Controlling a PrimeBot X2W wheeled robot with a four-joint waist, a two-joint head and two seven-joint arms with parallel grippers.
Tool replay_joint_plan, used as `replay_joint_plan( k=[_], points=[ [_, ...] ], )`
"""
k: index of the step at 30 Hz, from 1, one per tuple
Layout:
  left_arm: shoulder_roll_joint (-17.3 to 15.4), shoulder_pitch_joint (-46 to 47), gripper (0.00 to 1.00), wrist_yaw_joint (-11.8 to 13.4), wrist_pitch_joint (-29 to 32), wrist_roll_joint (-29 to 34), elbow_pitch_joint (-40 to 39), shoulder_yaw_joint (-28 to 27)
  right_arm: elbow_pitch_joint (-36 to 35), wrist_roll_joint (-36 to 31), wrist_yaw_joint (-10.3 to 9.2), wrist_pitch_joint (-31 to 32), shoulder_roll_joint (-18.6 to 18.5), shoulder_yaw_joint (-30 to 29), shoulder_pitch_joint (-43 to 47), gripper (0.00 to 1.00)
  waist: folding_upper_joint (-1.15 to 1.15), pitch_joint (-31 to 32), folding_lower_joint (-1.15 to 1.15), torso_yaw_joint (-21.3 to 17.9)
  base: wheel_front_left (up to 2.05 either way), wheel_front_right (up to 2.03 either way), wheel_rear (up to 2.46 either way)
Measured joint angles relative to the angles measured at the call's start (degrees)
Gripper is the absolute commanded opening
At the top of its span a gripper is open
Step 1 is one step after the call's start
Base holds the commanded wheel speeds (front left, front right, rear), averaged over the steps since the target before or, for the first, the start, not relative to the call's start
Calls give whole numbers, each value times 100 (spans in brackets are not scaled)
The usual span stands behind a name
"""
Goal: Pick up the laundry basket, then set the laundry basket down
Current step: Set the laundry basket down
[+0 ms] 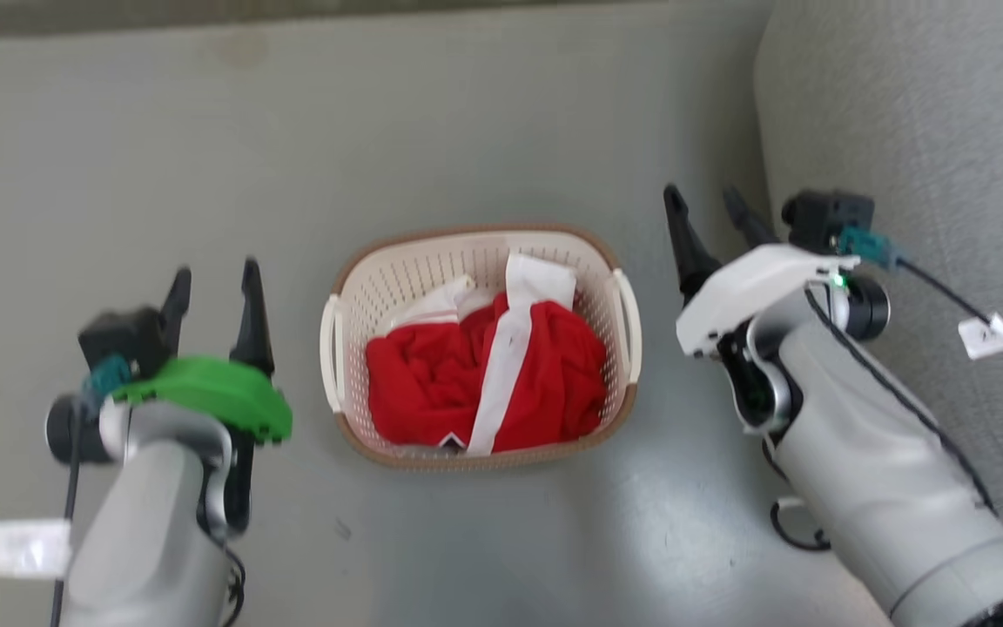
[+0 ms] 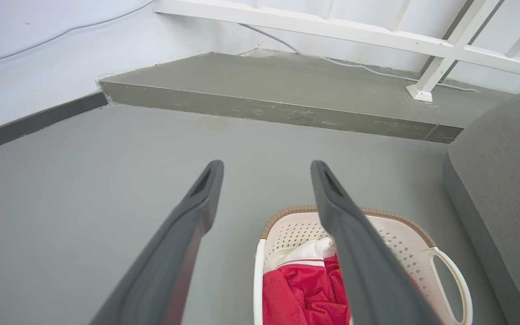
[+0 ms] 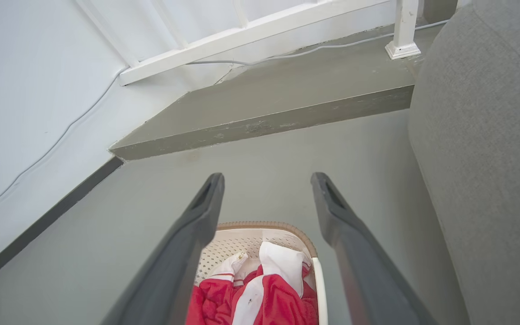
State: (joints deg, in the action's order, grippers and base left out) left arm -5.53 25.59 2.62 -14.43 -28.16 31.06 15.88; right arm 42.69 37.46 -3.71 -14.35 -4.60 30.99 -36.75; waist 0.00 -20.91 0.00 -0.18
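Found the basket (image 1: 397, 279) standing upright on the floor (image 1: 467, 131), between the two arms and touching neither. Noted the left tool (image 1: 214, 274) well off to its left side, fingers spread and clamped on nothing. Noted the right tool (image 1: 702, 196) off to its right side, near the sofa (image 1: 902, 104), fingers likewise apart and empty. Saw a red-and-white garment (image 1: 484, 374) heaped inside, below the rim.

Judged the load light: thin perforated plastic plus one soft garment. Expected the walls to flex somewhat under a squeeze, and the smooth plastic to slip between smooth fingers. Picked the two white side loops as the places to take hold: the left handle (image 1: 330, 348) for the left tool and the right handle (image 1: 632, 322) for the right tool, each pair of fingers closing across its loop. Reckoned on a level, two-sided lift, lest the basket tip and spill the garment. Counted the pick-up as not yet begun.
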Motion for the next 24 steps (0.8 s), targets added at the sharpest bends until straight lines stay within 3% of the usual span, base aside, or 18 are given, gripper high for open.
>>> replay_joint_plan(
  k=[24],
  points=[
    [60,-2357,100,27,1,446,-1159,-594,-1150,-873,34,0,58,-417,2190,100,0,1765,0,-133,0,0,0]
  ],
)
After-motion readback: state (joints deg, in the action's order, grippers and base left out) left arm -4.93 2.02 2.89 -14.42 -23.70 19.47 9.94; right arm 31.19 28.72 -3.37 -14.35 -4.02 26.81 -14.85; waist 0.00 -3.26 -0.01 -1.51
